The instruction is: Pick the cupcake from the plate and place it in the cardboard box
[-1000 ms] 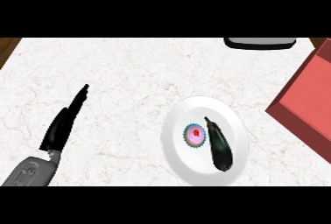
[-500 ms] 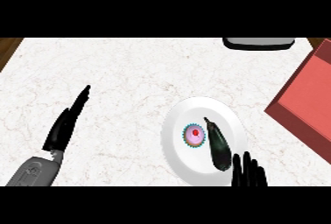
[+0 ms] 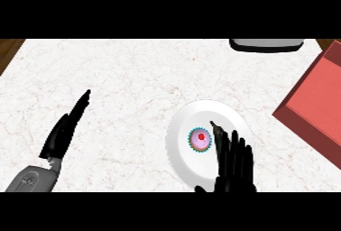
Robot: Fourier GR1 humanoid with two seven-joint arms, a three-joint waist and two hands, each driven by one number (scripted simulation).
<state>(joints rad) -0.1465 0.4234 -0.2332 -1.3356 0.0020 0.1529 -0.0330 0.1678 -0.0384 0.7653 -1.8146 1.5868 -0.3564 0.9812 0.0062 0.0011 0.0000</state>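
Observation:
The cupcake (image 3: 200, 139), pink-topped with a red dot and a teal wrapper, sits near the middle of a white plate (image 3: 177, 151). My right hand (image 3: 236, 168) comes in from the lower edge over the plate's right half. Its straight fingers lie just right of the cupcake and hold nothing. A dark slim pointed thing (image 3: 214, 127) lies on the plate beside the cupcake, and the hand hides most of it. The reddish box (image 3: 313, 113) stands at the right edge. My left hand (image 3: 63, 131) rests open at the left, fingers pointing up.
A dark grey object (image 3: 266, 44) with a light top sits at the counter's far edge, top right. The white marble counter (image 3: 133, 81) stretches between the left hand and the plate. Brown wood shows at the top-left corner.
My right hand has come up from the lower edge over the plate, beside the cupcake. The left hand, cupcake and plate have not moved.

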